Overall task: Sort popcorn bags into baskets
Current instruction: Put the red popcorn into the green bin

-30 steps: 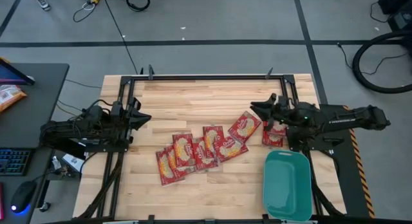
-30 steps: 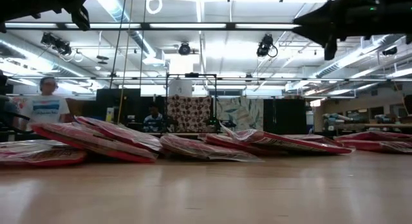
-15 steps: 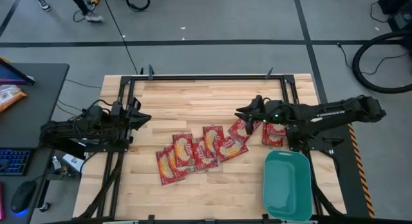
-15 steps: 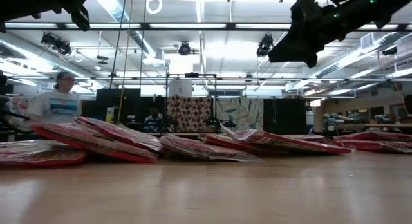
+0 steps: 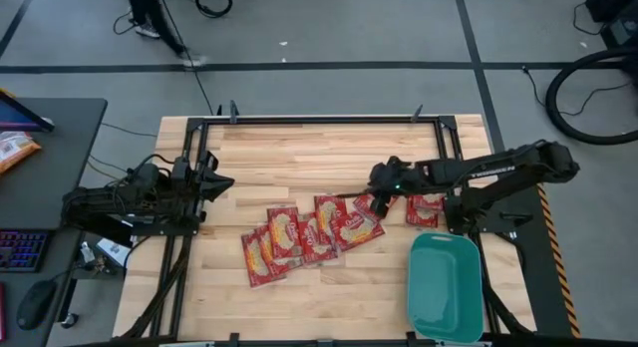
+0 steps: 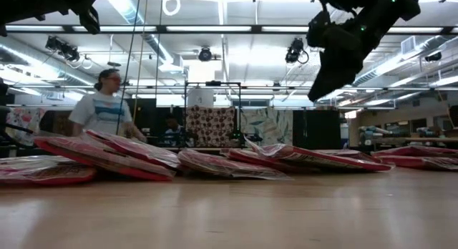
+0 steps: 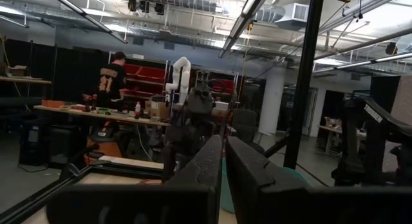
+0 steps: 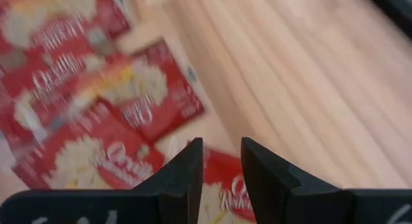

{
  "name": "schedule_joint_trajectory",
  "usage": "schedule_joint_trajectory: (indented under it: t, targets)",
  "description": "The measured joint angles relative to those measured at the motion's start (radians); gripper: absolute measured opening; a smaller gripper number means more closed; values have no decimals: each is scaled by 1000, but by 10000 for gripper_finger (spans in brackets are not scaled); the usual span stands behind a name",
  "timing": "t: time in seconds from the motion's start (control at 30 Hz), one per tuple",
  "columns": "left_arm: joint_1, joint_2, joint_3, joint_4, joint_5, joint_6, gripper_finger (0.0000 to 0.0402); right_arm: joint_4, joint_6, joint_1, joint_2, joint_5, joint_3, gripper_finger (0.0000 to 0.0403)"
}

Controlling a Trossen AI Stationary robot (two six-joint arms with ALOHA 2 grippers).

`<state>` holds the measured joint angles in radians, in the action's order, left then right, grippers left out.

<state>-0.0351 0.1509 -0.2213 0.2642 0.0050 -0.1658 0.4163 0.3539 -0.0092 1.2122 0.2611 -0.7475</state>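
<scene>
Several red popcorn bags [image 5: 314, 230] lie flat and overlapping in a slanted row at mid-table, and two more [image 5: 429, 209] lie apart beside the right arm. In the low view the bags [image 6: 215, 163] form a low ridge. The teal tub [image 5: 446, 287] stands at the near right. My right gripper [image 5: 375, 187] hangs above the right end of the row, tipped downward [image 6: 318, 91], narrowly open and touching nothing. Its wrist view looks down on bags [image 8: 154, 102] between the fingers [image 8: 222, 161]. My left gripper [image 5: 221, 180] waits shut at the table's left edge [image 7: 223, 166].
Bare wood lies along the far half of the table [image 5: 319, 153] and near its front edge. A black frame rail [image 5: 319, 119] borders the far side. A side desk with a keyboard [image 5: 20, 249] stands to the left. A person [image 6: 104, 109] walks behind the table.
My right gripper has swung from beside the right arm's base toward the table's left, come down toward the right end of the bag row, and tipped from level to pointing downward. The bags have not moved. A person has walked across the room behind.
</scene>
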Motion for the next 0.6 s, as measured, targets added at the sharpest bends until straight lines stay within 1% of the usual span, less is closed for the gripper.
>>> schedule_joint_trajectory:
  t: [0.23, 0.43, 0.6]
  targets:
    - [0, 0, 0, 0, 0, 0, 27, 35, 11, 62, 135, -80, -56, 110]
    - [0, 0, 0, 0, 0, 0, 27, 33, 2, 167, 260, -71, -127, 110]
    - [0, 0, 0, 0, 0, 0, 27, 34, -19, 272, 362, -8, -196, 110]
